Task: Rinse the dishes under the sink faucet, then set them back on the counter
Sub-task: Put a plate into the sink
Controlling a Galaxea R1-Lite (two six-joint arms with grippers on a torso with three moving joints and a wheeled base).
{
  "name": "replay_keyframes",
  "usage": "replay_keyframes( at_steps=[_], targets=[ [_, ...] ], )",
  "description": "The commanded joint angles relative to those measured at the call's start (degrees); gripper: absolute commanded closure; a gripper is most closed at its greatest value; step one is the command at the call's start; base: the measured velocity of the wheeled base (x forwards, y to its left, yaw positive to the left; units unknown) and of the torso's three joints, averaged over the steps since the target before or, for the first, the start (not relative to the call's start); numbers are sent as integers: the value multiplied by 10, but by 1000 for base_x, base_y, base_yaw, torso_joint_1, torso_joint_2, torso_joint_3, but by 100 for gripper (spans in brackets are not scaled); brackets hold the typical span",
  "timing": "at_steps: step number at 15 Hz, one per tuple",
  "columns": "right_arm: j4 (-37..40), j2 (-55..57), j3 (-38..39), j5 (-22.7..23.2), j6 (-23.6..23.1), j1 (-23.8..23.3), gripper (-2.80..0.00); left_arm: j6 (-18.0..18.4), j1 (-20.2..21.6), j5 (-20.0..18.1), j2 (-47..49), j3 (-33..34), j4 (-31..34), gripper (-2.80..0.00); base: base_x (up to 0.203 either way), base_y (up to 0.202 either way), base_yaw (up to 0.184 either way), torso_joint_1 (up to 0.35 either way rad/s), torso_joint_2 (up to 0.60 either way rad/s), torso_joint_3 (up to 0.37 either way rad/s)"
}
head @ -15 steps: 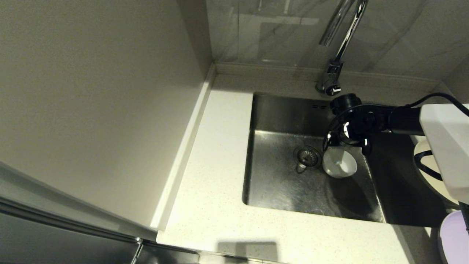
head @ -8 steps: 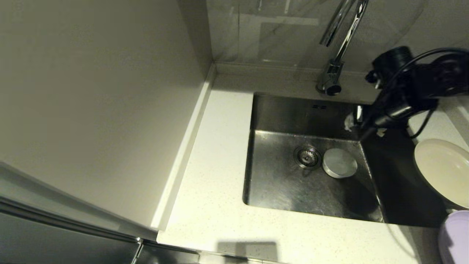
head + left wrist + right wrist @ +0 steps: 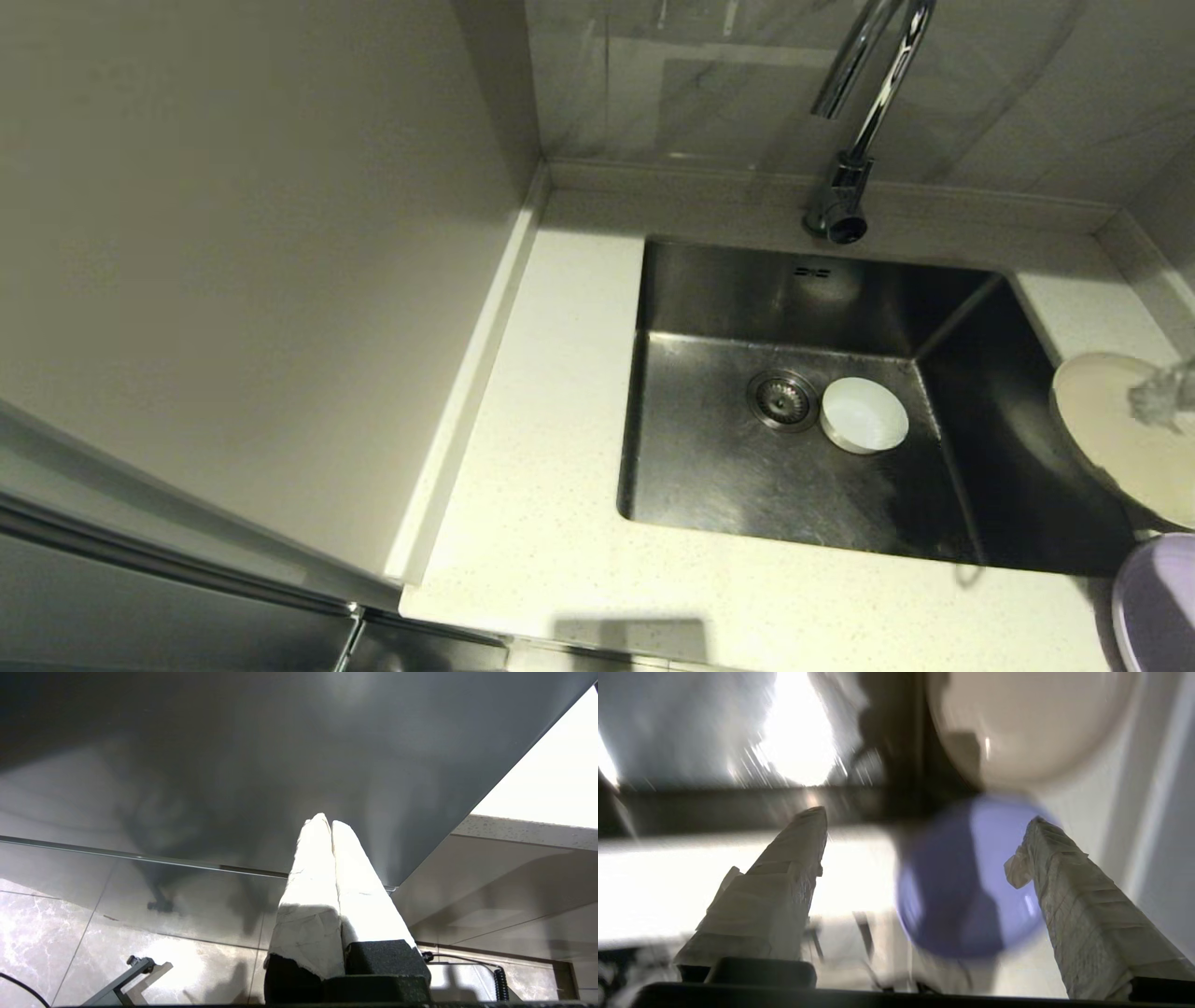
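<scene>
The small white bowl (image 3: 864, 415) rests upright on the sink (image 3: 728, 485) floor, beside the drain strainer (image 3: 782, 399), with nothing holding it. The chrome faucet (image 3: 854, 140) rises behind the basin. On the counter (image 3: 541, 448) to the right lie the cream plate (image 3: 1111, 439) and the lavender plate (image 3: 1158, 602). My right gripper (image 3: 927, 816) is open and empty, hovering over the lavender plate (image 3: 971, 877), with the cream plate (image 3: 1027, 723) beyond. In the head view only a blurred fingertip (image 3: 1160, 397) of it shows, over the cream plate. My left gripper (image 3: 325, 821) is shut and empty, parked low by the cabinet front.
A plain beige wall panel (image 3: 233, 280) stands along the counter's left. A raised ledge (image 3: 691, 182) runs behind the sink. The cream plate overhangs the sink's right rim.
My right gripper let go of the white bowl on the sink floor, rose, and swung away right to above the plates. The bowl stayed by the drain.
</scene>
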Motion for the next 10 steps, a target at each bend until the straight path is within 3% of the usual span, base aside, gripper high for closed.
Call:
replay_keyframes(
  at_steps=[1, 3, 10],
  targets=[
    [67, -61, 22, 0, -7, -17, -280, 0, 0, 0, -1, 0, 0, 0, 0, 0, 0, 0, 0, 0],
    [68, -54, 26, 1, -30, -17, -280, 0, 0, 0, -1, 0, 0, 0, 0, 0, 0, 0, 0, 0],
    [23, 30, 30, 17, -31, -27, -280, 0, 0, 0, -1, 0, 0, 0, 0, 0, 0, 0, 0, 0]
  ],
)
